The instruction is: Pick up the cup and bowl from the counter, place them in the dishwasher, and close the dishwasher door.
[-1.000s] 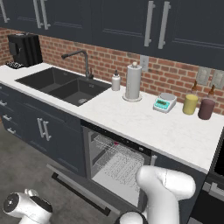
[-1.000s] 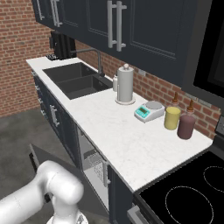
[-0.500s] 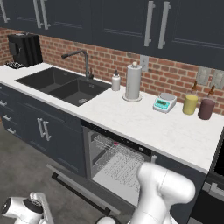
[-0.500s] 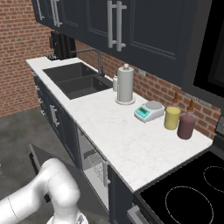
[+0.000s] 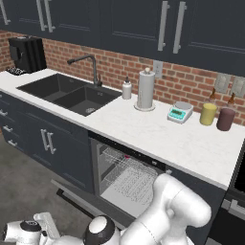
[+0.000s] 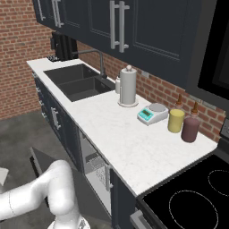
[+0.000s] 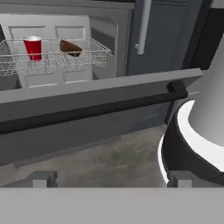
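Observation:
In the hand view the red cup [image 7: 33,47] stands upright in the white wire rack [image 7: 94,54] of the open dishwasher [image 5: 128,181]. The dark brown bowl [image 7: 70,47] lies tilted beside it in the same rack. The dishwasher door [image 7: 87,94] hangs open below the rack, and its dark bar handle [image 7: 105,108] runs across the view. My gripper [image 7: 113,179] is low in front of the door, open, with nothing between its fingertips [image 7: 41,178]. The white counter [image 5: 158,134] runs above the dishwasher.
On the counter stand a paper towel roll [image 5: 146,89], a small scale [image 5: 179,112], a yellow jar [image 5: 208,114] and a maroon jar [image 5: 225,118]. The black sink [image 5: 69,92] is at the left, and the stovetop [image 6: 197,197] at the right. A navy cabinet door [image 7: 162,48] adjoins the dishwasher.
My arm has swung to the left across the front of the dishwasher door. The gripper has stayed open, and cup and bowl have not moved.

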